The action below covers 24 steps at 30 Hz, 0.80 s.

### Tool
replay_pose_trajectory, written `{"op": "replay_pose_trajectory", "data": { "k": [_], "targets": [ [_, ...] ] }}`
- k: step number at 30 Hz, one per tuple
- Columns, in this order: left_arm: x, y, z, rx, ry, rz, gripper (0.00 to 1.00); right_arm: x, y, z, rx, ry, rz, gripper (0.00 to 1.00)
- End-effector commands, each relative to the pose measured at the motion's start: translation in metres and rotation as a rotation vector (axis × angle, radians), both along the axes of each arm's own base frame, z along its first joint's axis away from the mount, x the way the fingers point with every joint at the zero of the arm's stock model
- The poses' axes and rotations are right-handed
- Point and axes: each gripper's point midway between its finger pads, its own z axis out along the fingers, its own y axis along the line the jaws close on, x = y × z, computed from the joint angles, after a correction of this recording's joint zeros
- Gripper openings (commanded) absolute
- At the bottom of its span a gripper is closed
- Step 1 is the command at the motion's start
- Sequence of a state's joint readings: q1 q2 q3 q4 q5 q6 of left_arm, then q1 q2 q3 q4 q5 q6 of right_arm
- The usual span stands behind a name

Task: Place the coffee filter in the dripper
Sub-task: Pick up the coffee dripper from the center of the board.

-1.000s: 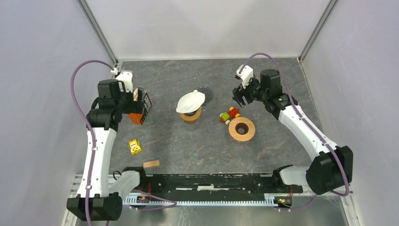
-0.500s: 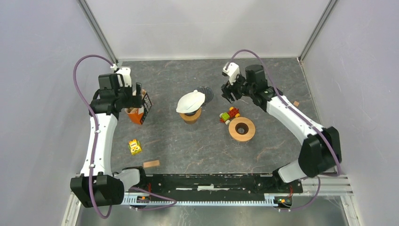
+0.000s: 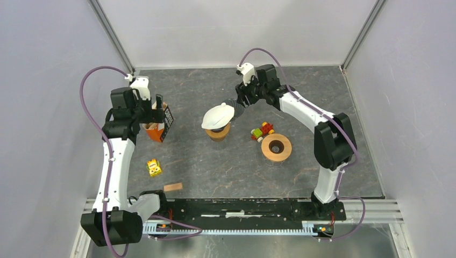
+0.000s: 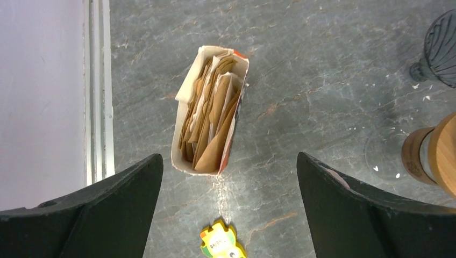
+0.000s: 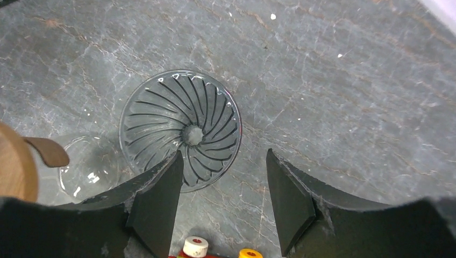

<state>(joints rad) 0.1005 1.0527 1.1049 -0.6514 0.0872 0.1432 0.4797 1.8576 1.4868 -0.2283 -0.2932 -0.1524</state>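
Observation:
The coffee filters (image 4: 212, 115) are brown papers standing in an open-topped orange box (image 3: 159, 128) on the left. My left gripper (image 4: 230, 158) hangs above the near end of that box, open wide and holding nothing; from above it shows at the box's top (image 3: 156, 110). The dripper (image 5: 180, 129) is a clear ribbed glass cone standing on the table, behind the carafe (image 3: 235, 107). My right gripper (image 5: 225, 153) is open over the dripper's near rim. Its left finger (image 5: 156, 199) overlaps the glass and part of the rim lies between the jaws.
A wooden-collared glass carafe (image 3: 218, 130) with a white cone-shaped piece (image 3: 218, 115) on top stands beside the dripper. A red, yellow and green toy (image 3: 262, 131), a wooden ring (image 3: 276, 147), a yellow toy (image 3: 154, 167) and a wooden block (image 3: 173, 187) lie around.
My right arm has swung left from the table's right side to the dripper, and its jaws have narrowed somewhat. The left gripper has shifted slightly over the filter box.

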Motion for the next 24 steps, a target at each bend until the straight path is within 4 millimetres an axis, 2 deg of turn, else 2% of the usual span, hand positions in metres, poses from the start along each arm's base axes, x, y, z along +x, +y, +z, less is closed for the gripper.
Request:
{"op": "replay_pose_trajectory", "data": {
  "k": [1,13,18,24],
  "targets": [
    [0.011,-0.01,0.024,-0.05,-0.113,-0.032,1.0,0.008,0.014,-0.008,0.036,0.051,-0.013,0.64],
    [0.01,-0.024,0.028,-0.097,-0.127,-0.093,1.0,0.012,0.023,-0.053,0.015,0.152,-0.017,0.58],
    [0.009,-0.027,0.029,-0.105,-0.131,-0.109,1.0,0.013,0.029,-0.064,0.029,0.19,-0.013,0.5],
    [0.009,-0.03,0.031,-0.11,-0.137,-0.121,1.0,0.017,0.029,-0.063,0.03,0.184,-0.024,0.35]
  ]
}}
